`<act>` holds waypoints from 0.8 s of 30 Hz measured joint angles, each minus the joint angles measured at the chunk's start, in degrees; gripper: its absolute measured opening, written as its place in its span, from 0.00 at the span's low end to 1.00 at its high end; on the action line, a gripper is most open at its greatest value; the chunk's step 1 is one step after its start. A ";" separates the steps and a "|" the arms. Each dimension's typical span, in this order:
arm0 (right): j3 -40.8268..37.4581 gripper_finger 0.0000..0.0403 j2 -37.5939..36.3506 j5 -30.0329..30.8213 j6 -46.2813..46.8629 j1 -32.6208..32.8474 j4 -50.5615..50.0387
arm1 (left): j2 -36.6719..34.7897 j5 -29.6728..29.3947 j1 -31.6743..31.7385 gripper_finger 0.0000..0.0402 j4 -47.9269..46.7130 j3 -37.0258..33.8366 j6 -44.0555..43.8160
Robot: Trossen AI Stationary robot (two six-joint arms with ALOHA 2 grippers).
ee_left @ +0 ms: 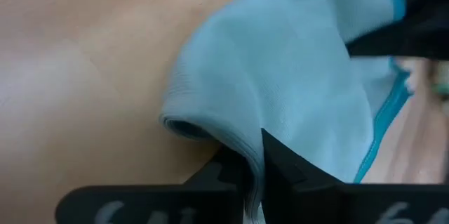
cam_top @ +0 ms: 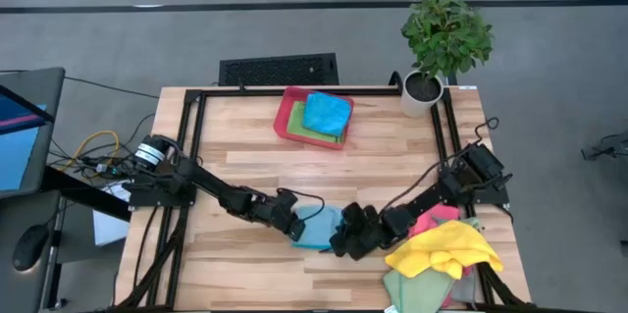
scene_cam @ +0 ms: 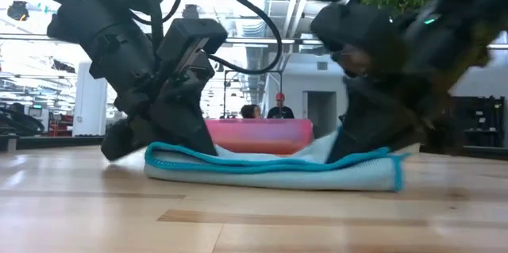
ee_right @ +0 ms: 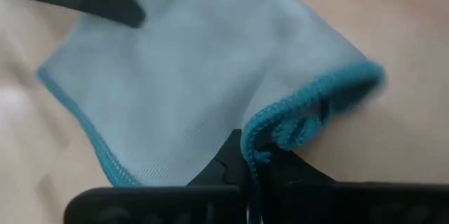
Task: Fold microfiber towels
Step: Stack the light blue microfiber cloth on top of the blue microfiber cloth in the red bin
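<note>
On the counter, the light blue towel lies flat near the front edge, already doubled over, with the left gripper at its left end, fingers clenched on a pinched fold of cloth. At the towel's right end the right gripper is likewise clamped on the hemmed corner. Behind the towel, a red tray holds folded cloths, blue over green, so some are likely done. Right of the towel, an unfolded heap of yellow, pink and green waits, so much remains.
</note>
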 joint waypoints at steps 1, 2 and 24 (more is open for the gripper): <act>-0.20 0.07 -0.79 0.39 -1.76 -0.86 -0.93 | -1.35 -0.02 0.87 0.01 -1.45 -0.15 0.93; -0.24 0.07 -1.70 0.67 -3.31 -1.75 -1.64 | -2.51 -0.09 1.75 0.01 -2.01 -0.13 1.80; 0.20 0.07 -19.88 -5.04 -36.33 -35.88 -3.66 | -20.30 10.10 41.79 0.01 -16.95 5.50 33.67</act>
